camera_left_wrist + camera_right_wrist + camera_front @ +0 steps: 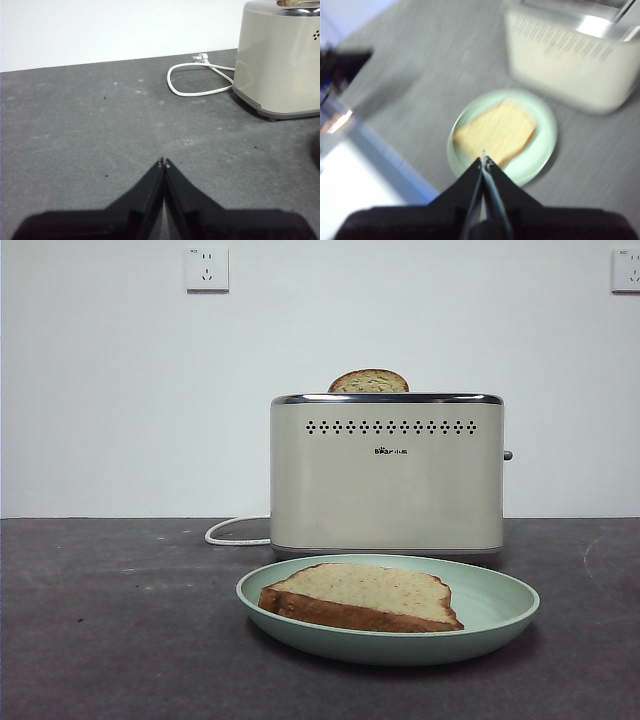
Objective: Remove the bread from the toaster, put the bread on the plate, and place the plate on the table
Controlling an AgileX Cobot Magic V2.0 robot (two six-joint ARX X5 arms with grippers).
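The bread (pixel 362 596) lies flat on the mint-green plate (pixel 495 605), which rests on the table (pixel 110 630) in front of the cream toaster (pixel 387 475). A second slice (pixel 368 382) pokes out of the toaster's top. In the blurred right wrist view my right gripper (pixel 484 161) is shut and empty, held above the plate (pixel 542 145) and the bread (pixel 495 131). My left gripper (pixel 164 162) is shut and empty, low over bare table to the side of the toaster (pixel 280 60). Neither arm shows in the front view.
The toaster's white cord (pixel 232 530) loops on the table behind and to the left; it also shows in the left wrist view (pixel 197 82). A white wall with two sockets (pixel 207 268) stands behind. The table's near edge (pixel 380 145) shows in the right wrist view.
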